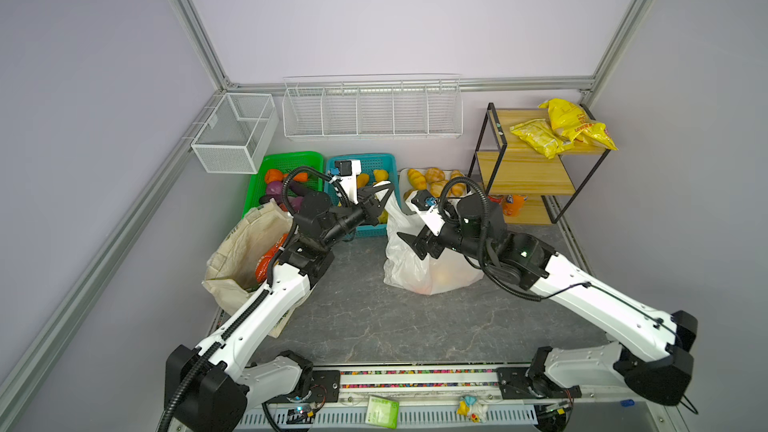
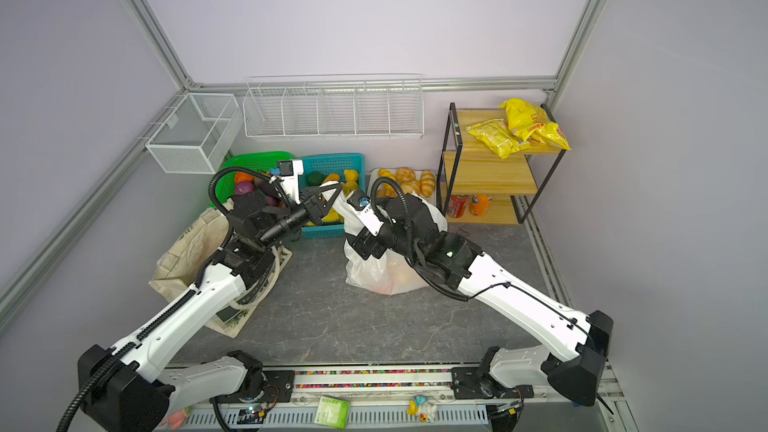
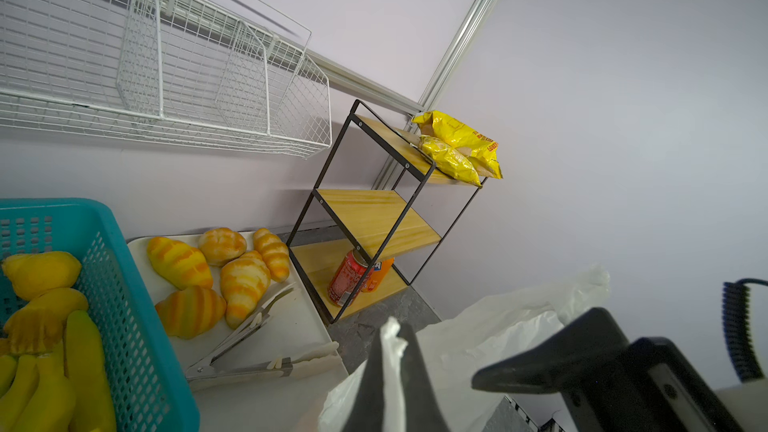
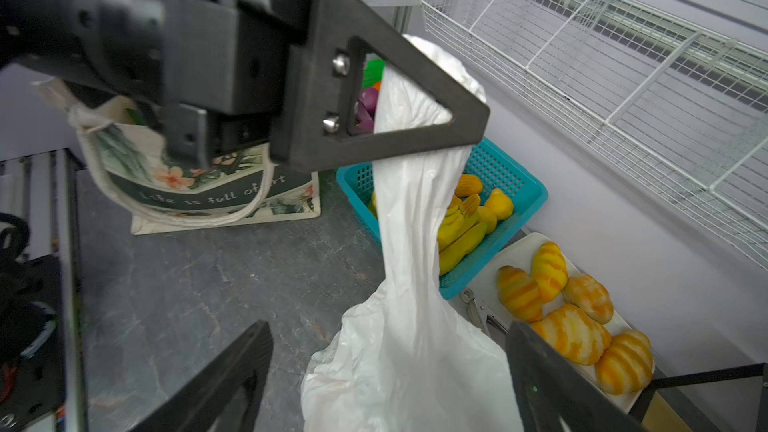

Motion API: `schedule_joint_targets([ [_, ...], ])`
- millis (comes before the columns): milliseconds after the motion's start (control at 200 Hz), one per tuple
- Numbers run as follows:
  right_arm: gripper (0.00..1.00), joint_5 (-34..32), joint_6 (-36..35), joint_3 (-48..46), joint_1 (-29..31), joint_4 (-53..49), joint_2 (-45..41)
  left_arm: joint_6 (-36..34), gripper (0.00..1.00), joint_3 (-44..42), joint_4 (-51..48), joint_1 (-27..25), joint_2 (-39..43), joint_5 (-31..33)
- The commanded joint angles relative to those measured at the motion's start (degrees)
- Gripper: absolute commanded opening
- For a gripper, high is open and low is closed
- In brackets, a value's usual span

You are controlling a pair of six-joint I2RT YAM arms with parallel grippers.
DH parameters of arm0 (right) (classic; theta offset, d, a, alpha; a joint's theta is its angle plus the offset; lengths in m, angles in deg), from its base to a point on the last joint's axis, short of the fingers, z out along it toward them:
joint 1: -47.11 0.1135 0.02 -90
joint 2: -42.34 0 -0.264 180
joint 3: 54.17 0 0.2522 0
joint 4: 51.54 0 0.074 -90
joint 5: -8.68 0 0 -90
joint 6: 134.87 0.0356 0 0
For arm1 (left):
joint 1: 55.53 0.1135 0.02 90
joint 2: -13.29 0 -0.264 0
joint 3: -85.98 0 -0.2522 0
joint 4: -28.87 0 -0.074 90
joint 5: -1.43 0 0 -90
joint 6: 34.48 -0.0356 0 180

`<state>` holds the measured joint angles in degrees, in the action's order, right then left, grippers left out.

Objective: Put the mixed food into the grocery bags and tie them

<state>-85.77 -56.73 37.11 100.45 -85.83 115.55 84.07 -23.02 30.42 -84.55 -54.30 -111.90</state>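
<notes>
Right wrist view: left gripper (image 4: 473,118) clamped shut on handle of plastic bag (image 4: 407,243), holds it stretched up, likely ready for tying. Right gripper (image 4: 388,326) spread wide astride bag neck, grips nothing. Bag stands mid-bench toward rear edge, just beside blue basket (image 4: 498,164) and croissant tray (image 3: 307,326). Canvas tote (image 1: 245,243) with red packet (image 1: 272,257) inside stands at left edge. Open room across front of bench (image 1: 374,317).

Your grey tabletop (image 1: 374,317) carries the plastic bag (image 1: 409,274) below the left pincer (image 1: 390,189) — teal basket (image 1: 370,156) just beside it, canvas tote (image 1: 245,243) behind its wrist.
</notes>
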Motion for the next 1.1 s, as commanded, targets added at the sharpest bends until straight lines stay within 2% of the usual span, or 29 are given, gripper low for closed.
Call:
schedule_joint_targets([
  [0,0.92,7.37,-3.21,0.49,-0.06,-9.01,-3.43,-0.92,0.00,2.36,-0.78,0.58,-0.52,0.76],
  [255,0.99,6.97,-1.07,-9.70,-2.36,-11.03,-15.37,-1.12,0.00,1.86,-0.90,0.89,-0.34,1.03],
  [405,0.98,10.06,3.08,-15.34,-7.51,-10.25,-21.95,-1.05,0.00,2.23,-0.64,1.04,-1.01,0.61],
  [620,0.97,8.67,8.51,-18.82,-17.87,-9.32,-28.54,-0.14,0.00,1.74,1.38,1.15,-1.49,-0.56],
  [720,0.96,11.94,11.37,-18.72,-24.57,-9.18,-29.25,-0.14,0.00,1.66,1.65,1.34,-1.72,-1.00],
  [920,0.99,12.03,14.36,-19.96,-33.37,-5.22,-25.75,0.55,0.00,0.74,3.00,1.98,-1.05,-1.92],
  [1095,0.98,23.65,13.48,-20.56,-35.69,5.80,-19.47,1.27,0.00,0.21,3.93,2.25,-1.18,-2.54],
])
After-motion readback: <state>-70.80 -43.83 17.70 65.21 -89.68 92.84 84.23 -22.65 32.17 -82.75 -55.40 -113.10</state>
